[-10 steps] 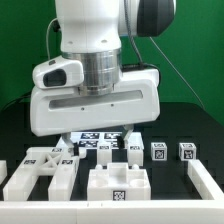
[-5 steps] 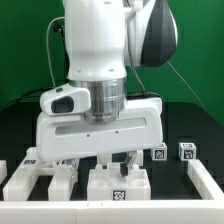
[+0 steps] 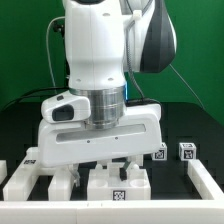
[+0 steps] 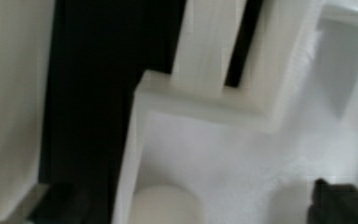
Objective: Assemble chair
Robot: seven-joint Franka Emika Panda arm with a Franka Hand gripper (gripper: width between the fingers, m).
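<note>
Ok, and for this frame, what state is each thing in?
White robot arm: low over the parts; jaws open, either side of a white part, contact unclear.
White slotted plastic panel: lying flat, apart from the others.
White blocky plastic part with front tag: on the table beneath the arm, unjoined.
Two small white tagged posts: on the table, untouched.
White plastic bar at exterior view's right: lying flat, untouched.

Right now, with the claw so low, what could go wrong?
The gripper hangs open, low over the middle chair part. If it closes off-centre, a finger could shove the part askew. The slotted panel lies close beside it, so a finger might bump that too.
</note>
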